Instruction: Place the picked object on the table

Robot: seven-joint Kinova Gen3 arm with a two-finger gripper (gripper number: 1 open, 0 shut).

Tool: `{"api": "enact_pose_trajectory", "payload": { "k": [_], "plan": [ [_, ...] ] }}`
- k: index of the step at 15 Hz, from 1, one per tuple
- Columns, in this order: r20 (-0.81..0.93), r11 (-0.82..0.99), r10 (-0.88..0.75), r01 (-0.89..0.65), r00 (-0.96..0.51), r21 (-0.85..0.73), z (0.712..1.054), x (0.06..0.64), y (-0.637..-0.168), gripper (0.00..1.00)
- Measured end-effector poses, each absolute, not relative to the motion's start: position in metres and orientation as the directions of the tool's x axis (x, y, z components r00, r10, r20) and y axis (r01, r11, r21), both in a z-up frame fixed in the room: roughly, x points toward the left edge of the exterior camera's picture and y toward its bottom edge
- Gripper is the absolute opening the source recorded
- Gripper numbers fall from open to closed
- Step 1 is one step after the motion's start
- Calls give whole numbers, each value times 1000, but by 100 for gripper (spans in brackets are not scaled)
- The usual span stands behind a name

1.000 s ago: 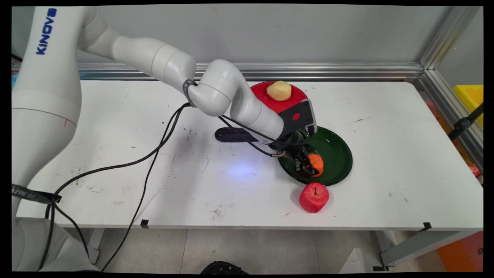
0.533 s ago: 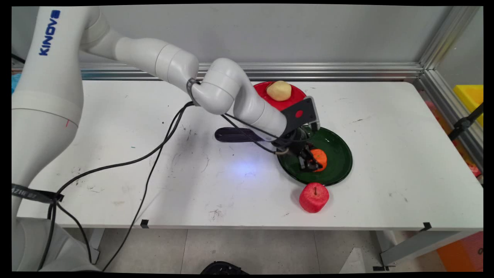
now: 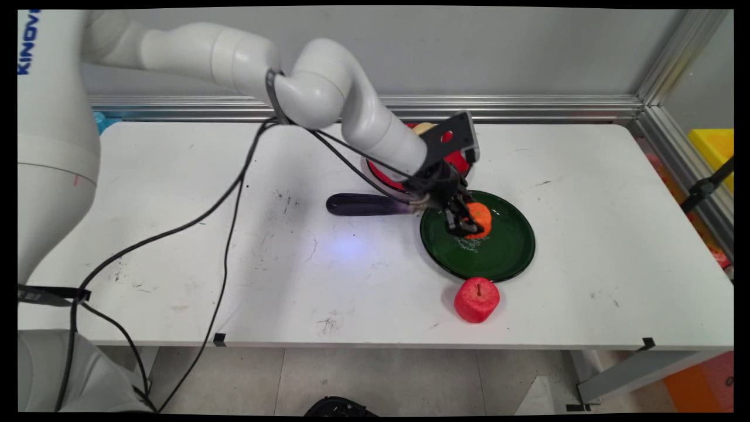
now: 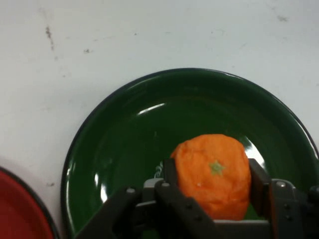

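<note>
in your main view the gripper hangs over the green plate, its jaws clenched on the orange, which sits between them above the plate's far-left part. only this view gives you the surroundings: a red apple on the white table just past the plate's near rim, on the near side of the jaws; a dark purple eggplant lying flat to the jaws' left; a red plate behind them, mostly hidden by the wrist, with a sliver of a pale yellow fruit showing above the black bracket. the arm reaches in from the upper left, elbow bent high, forearm sloping down and rightward to the plate, black cables drooping from it to the table's near edge. in your hand view you see what the other hides: the orange pinched on both flanks by the fingers, its small green stem mark facing the camera, and the glossy green plate lying beneath it; whether the orange touches the plate you cannot tell. a red rim shows at the lower left corner.
</note>
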State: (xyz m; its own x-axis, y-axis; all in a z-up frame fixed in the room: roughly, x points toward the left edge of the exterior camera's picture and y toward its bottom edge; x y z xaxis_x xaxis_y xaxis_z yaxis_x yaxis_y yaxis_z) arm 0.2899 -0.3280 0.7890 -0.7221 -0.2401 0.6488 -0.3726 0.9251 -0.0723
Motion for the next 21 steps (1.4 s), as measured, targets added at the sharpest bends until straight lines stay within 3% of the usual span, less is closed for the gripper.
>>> {"api": "enact_pose_trajectory", "payload": {
  "k": [10,21],
  "plan": [
    [576,932,-262,-359,-774,-58,831,349,-317,0],
    [492,918,-305,-390,-816,-78,806,420,-288,0]
  ]
}}
